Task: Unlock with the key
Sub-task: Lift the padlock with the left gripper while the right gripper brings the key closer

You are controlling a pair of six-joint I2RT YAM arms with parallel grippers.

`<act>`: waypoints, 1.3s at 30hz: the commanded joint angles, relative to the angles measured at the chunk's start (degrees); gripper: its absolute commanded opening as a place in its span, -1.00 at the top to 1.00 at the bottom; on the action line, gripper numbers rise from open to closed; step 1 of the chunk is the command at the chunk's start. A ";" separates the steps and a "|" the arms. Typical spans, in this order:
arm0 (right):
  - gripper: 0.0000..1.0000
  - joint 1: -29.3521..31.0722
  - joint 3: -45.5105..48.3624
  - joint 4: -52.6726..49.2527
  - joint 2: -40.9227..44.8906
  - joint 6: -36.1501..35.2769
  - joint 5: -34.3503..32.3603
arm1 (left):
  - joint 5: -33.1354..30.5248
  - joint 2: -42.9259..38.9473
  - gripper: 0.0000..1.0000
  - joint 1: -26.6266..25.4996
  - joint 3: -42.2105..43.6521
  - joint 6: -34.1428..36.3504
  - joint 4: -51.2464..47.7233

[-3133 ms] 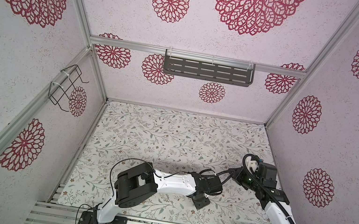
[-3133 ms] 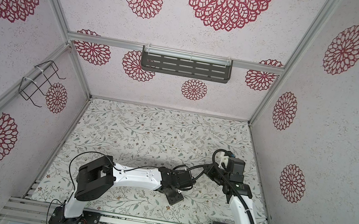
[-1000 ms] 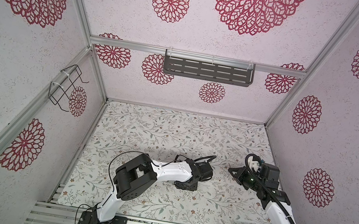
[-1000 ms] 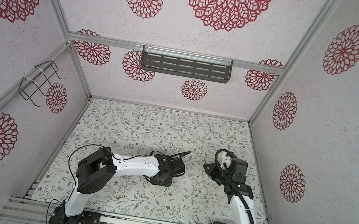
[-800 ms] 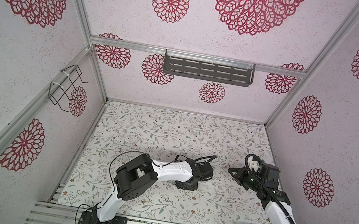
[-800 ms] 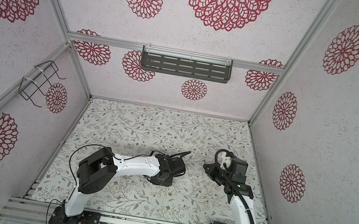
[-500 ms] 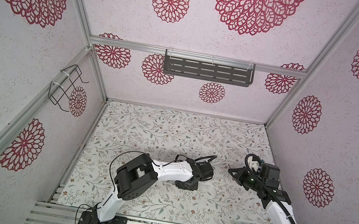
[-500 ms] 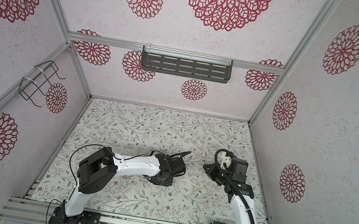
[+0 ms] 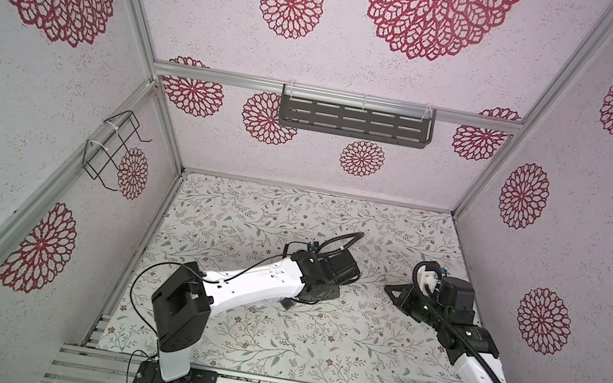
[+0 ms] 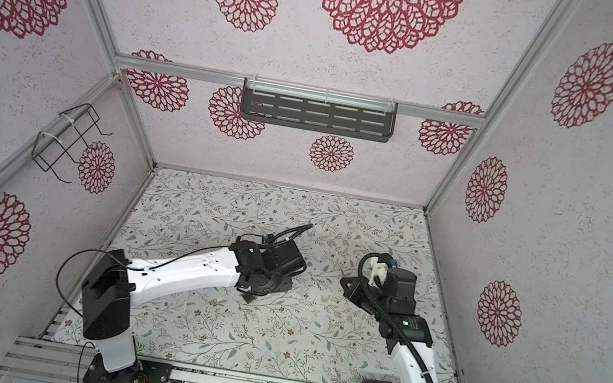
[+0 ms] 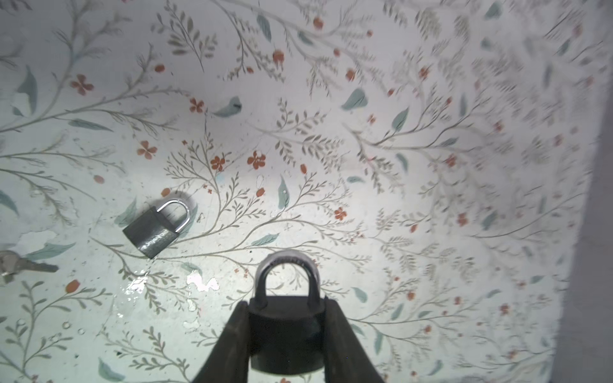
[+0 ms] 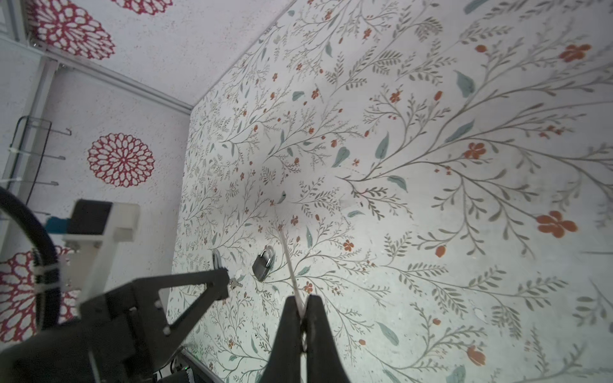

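1. The left pincer [image 11: 285, 306] is grasping the dark padlock [image 11: 287, 335] by the sides of its body. The shackle is pointing away from the wrist, with both legs seated in the body.
2. A grey padlock [image 11: 154, 228] is lying flat on the floral tabletop [image 11: 431, 99] near the held one, its shackle closed.
3. A silver key [image 11: 23, 263] is lying on the tabletop to the left of the grey padlock, touching neither lock.
4. The right pincer [image 12: 300, 300] is clenching a thin pale strip [image 12: 288, 258] that I cannot identify. In both top views it is sitting well apart from the left pincer.
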State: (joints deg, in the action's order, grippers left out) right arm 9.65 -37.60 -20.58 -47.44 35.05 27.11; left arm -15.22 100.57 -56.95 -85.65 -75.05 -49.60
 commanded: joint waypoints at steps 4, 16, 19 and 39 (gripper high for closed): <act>1.00 11.53 1.91 12.52 -1.34 5.07 -8.33 | -3.12 -3.39 1.00 3.91 -0.62 -6.88 2.55; 1.00 27.38 7.53 35.08 -7.02 16.02 -16.65 | -2.80 -5.29 1.00 10.14 1.25 -11.60 3.71; 1.00 29.22 6.60 37.85 -9.02 16.81 -18.27 | -1.23 -5.15 1.00 11.71 2.67 -12.72 6.37; 1.00 34.83 1.66 50.20 -24.62 21.10 -18.65 | 1.91 -4.91 1.00 13.75 3.07 -10.76 9.72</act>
State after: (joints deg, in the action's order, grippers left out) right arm 43.38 -33.87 25.41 -72.05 54.76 9.54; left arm -12.58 96.99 -43.51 -82.76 -85.76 -40.99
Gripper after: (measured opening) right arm 0.052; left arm 0.342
